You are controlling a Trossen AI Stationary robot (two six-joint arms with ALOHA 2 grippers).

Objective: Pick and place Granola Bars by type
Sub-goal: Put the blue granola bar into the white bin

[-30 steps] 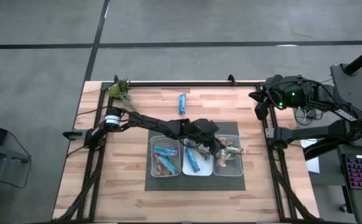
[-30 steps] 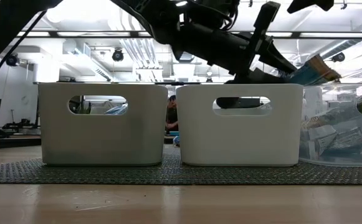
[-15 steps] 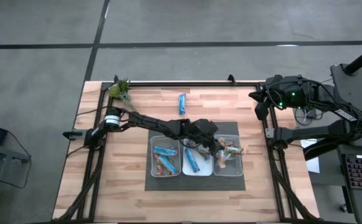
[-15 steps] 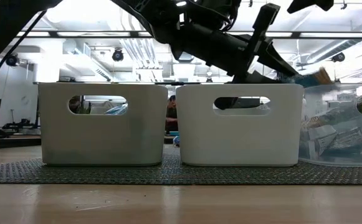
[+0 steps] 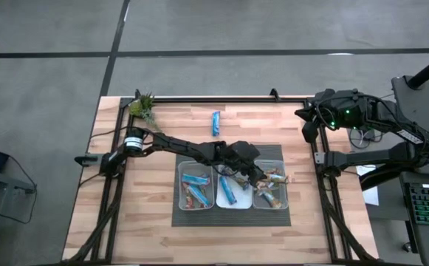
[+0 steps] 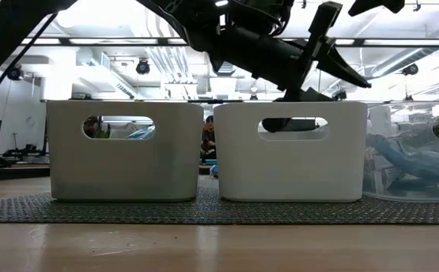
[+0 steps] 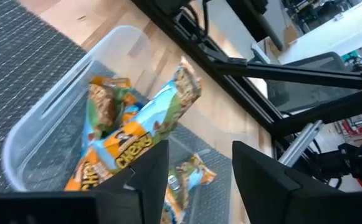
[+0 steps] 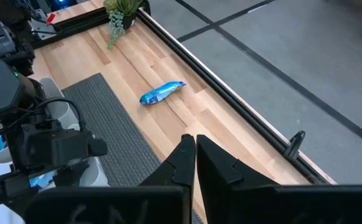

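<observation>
Left wrist view: open, empty left tool [image 7: 193, 180] over "Chewy" granola bars [image 7: 137, 140].

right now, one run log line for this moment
left gripper: open over right bin | granola bar: dropped in | right gripper: shut, parked

Three bins [image 5: 197, 206] on dark mat [image 5: 232, 216]; plant [image 5: 143, 107] at table corner.

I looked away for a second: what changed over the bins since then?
The left gripper opened its fingers and let go of a granola bar, which dropped into the right-hand clear bin. The loose blue bar and the parked, shut right gripper stayed put.
</observation>
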